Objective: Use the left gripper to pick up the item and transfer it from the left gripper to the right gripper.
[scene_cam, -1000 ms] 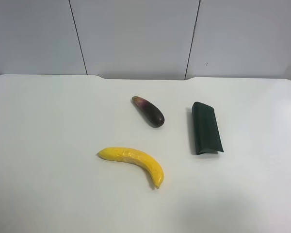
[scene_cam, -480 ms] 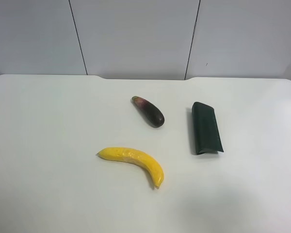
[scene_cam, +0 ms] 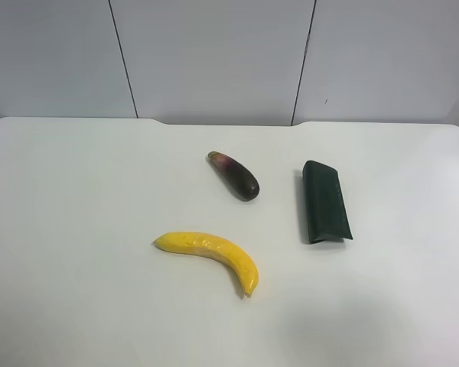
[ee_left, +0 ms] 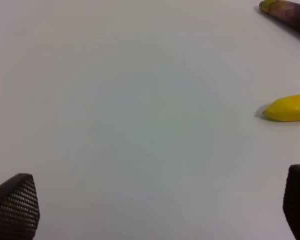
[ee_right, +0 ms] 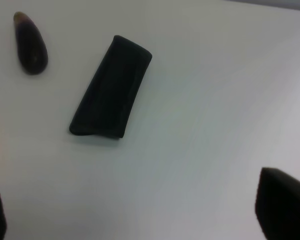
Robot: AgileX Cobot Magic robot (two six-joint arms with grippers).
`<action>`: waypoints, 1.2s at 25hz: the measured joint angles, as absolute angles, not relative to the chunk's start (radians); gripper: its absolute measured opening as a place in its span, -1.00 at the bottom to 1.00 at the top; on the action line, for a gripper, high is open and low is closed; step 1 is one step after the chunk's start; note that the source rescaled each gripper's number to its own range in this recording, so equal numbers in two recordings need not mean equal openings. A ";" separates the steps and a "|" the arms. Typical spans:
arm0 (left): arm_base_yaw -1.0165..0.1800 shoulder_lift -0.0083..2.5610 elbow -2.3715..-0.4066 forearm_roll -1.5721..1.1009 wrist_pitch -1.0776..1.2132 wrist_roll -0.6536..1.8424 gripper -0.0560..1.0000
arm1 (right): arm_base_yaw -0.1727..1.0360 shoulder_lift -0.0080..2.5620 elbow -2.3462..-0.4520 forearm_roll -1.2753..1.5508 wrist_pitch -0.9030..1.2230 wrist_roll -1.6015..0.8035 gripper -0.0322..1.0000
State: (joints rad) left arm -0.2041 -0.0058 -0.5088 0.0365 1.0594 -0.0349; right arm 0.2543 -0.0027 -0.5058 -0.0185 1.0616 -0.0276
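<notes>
The item, a dark green flat oblong case, lies on the white table right of centre in the exterior high view; no arm shows there. The right wrist view looks down on the item from a distance. My right gripper stands open, its fingertips wide apart over bare table, nothing between them. My left gripper is open too, with fingertips at both sides of its view, hovering above bare table. The item is out of the left wrist view.
A yellow banana lies near the table's middle, and its tip shows in the left wrist view. A dark purple eggplant lies behind it, left of the item, also eggplant and eggplant. Grey wall panels stand behind the table.
</notes>
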 joint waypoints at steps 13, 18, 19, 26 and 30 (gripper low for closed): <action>-0.033 -0.006 -0.509 0.037 1.059 -0.035 1.00 | 0.136 -0.003 -0.506 -0.019 1.061 -0.028 1.00; -0.033 -0.006 -0.509 0.037 1.059 -0.035 1.00 | 0.135 -0.003 -0.506 -0.019 1.060 -0.028 1.00; -0.033 -0.006 -0.509 0.037 1.059 -0.035 1.00 | 0.135 -0.003 -0.506 -0.019 1.060 -0.028 1.00; -0.033 -0.006 -0.509 0.037 1.059 -0.035 1.00 | 0.097 -0.003 -0.506 -0.019 1.060 -0.028 1.00; -0.033 -0.006 -0.509 0.037 1.059 -0.035 1.00 | 0.064 -0.003 -0.506 -0.019 1.060 -0.027 1.00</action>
State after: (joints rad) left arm -0.0330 -0.0058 -0.5088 0.0365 1.0594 -0.0349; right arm 0.0642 -0.0027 -0.5058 -0.0185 1.0605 -0.0267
